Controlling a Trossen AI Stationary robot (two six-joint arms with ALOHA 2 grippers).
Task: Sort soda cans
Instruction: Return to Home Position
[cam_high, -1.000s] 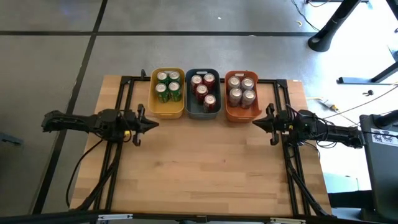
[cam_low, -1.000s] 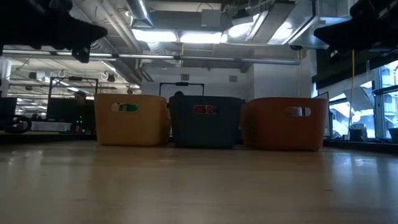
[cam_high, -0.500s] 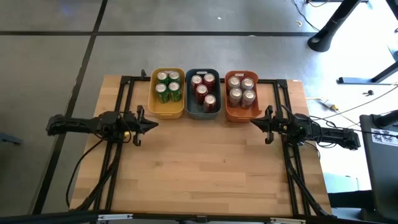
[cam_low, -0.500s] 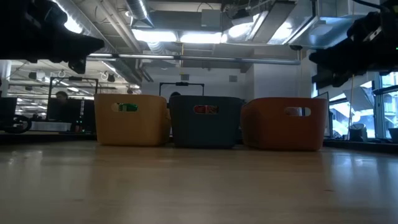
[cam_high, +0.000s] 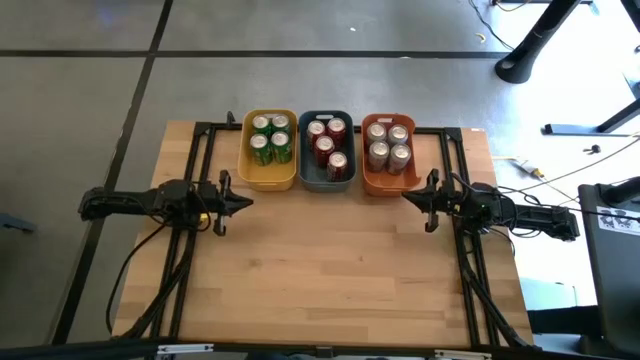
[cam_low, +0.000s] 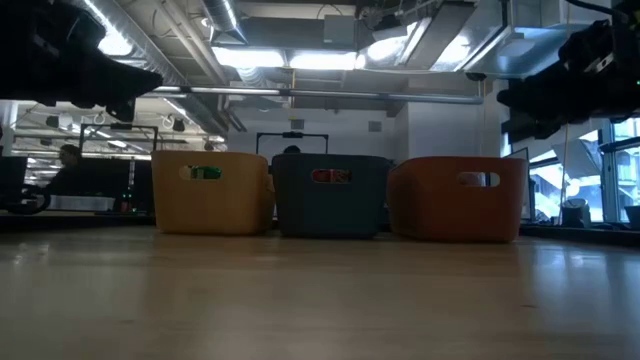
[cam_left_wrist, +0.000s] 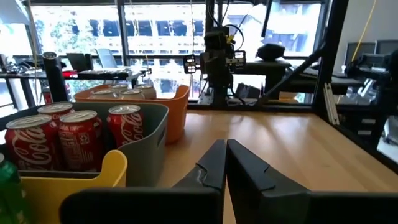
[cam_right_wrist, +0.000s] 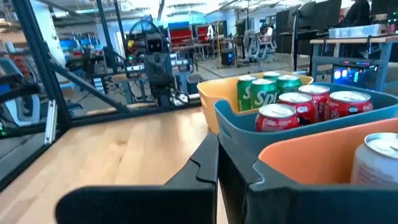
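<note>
Since both pairs of fingers are pressed tight together with nothing between them, the sorting looks done. The left gripper (cam_high: 241, 201) hangs just beside the near corner of the yellow bin (cam_high: 247, 172), which holds four green cans (cam_high: 270, 139). The right gripper (cam_high: 409, 197) hangs just beside the orange bin (cam_high: 366, 181), where four silver cans (cam_high: 389, 144) stand. Between the two grippers and farther off, the grey-blue bin (cam_high: 303, 152) holds the red cans (cam_high: 328, 143). I think the step now is going to the rest spots. That calls for pulling back and bumping no bin.
</note>
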